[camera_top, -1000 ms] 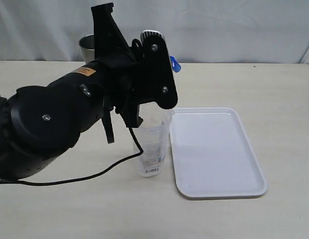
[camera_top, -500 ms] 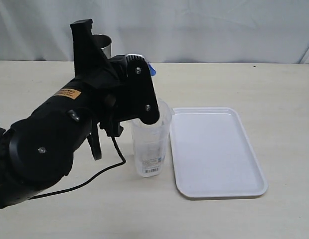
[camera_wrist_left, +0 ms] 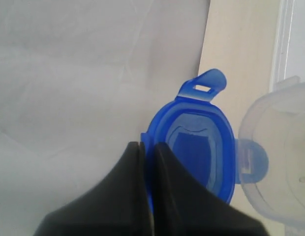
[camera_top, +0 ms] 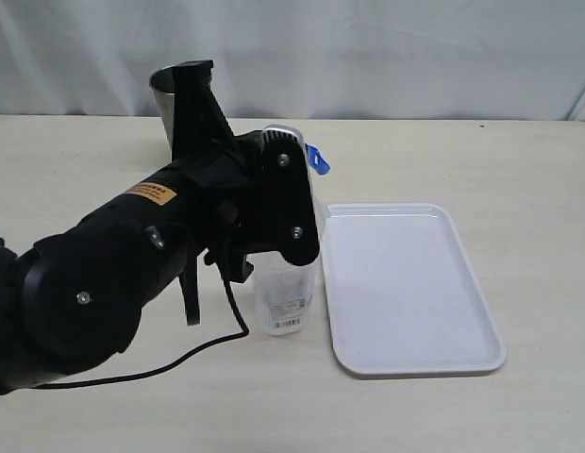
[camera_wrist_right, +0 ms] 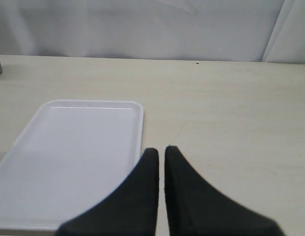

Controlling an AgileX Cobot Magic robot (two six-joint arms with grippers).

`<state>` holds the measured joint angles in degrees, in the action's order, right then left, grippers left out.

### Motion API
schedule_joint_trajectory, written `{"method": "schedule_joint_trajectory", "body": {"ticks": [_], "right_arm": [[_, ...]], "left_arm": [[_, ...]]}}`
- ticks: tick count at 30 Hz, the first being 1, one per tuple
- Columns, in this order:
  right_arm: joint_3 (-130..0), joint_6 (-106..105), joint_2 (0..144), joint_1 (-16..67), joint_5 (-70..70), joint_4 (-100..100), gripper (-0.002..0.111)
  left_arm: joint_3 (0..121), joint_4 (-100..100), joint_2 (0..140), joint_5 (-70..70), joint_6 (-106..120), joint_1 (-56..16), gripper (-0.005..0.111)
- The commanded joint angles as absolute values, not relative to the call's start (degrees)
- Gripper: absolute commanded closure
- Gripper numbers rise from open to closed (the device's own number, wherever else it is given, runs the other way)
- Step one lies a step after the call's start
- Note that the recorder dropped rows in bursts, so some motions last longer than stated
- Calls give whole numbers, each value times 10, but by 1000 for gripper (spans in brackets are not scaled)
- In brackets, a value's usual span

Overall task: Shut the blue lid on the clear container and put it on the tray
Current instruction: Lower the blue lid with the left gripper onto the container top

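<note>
The snap-flap plastic lid (camera_wrist_left: 197,157) is translucent blue, the tall clear plastic container (camera_top: 285,294) carries a white barcode label (camera_top: 287,323), the flat rectangular plastic tray (camera_top: 415,293) is plain white, the worktop (camera_top: 462,160) cream, and the black arm (camera_top: 104,283) bears an orange sticker (camera_top: 149,192).

steel cup (camera_top: 161,92): upright, back of table (camera_top: 519,160) | backdrop (camera_top: 415,47): wrinkled grey-white cloth

The left pincer (camera_wrist_left: 146,146), clamped on the blue lid (camera_top: 317,159), has swung back over the clear container (camera_top: 285,300) after drifting off to the container's left half a second ago. The lid now rides lower toward the container than it did a second ago. The left arm (camera_top: 132,255) has dropped in front of the container, hiding its upper half and rim, which showed half a second ago.
</note>
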<state>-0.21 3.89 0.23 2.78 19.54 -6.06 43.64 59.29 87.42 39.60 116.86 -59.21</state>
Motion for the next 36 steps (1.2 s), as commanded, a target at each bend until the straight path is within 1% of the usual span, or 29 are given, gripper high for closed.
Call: {"method": "schedule_joint_trajectory", "body": {"ticks": [1, 10, 27, 36], "right_arm": [[0, 39, 0, 27, 196, -65, 104], [0, 39, 0, 27, 196, -65, 104], [0, 39, 0, 27, 196, -65, 104], [0, 39, 0, 27, 196, -65, 104]], "left_arm": [[436, 564, 884, 405, 1149, -593, 107], [436, 562, 887, 452, 1185, -593, 107], [436, 565, 887, 441, 1184, -594, 107], [436, 572, 887, 460, 1188, -626, 107]]}}
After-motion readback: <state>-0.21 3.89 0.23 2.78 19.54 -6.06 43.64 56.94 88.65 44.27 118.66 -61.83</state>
